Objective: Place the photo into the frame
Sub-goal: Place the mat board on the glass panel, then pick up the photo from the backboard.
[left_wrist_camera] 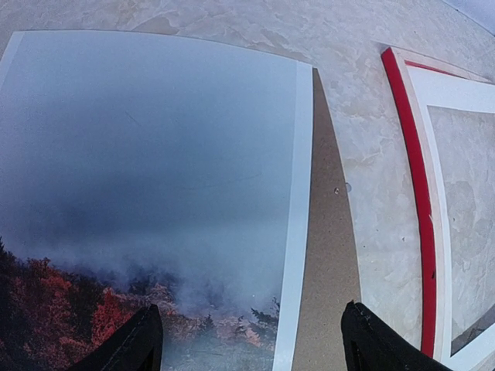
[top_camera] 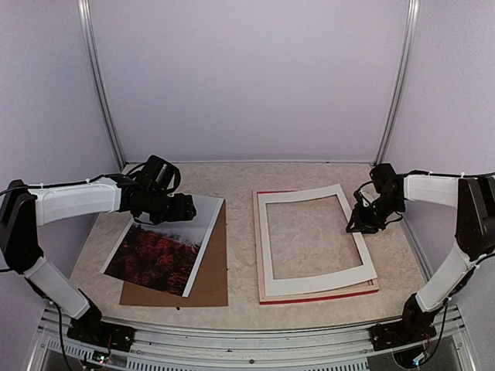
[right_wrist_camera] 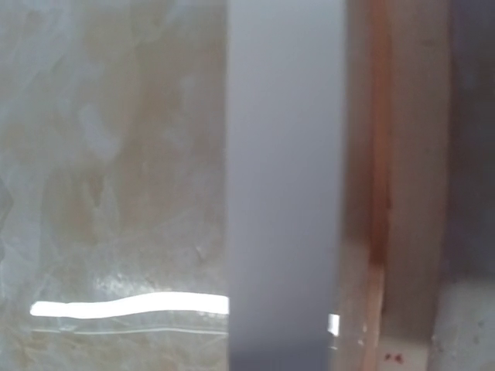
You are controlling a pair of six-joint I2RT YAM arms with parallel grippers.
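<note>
Your left arm rises from its base at the near left corner of the worktop, folds at the elbow by the left edge and runs its forearm rightward, roughly level. The wrist bends down, so the left tool points at the surface in the worktop's left half. In the wrist view its two dark fingers stand wide apart, holding nothing. Your right arm climbs from the near right corner, bends high by the right edge and reaches inward. The right tool hangs low, pointing down. You cannot tell whether it is parted or closed. It is out of its own wrist view and small and dark from above.
</note>
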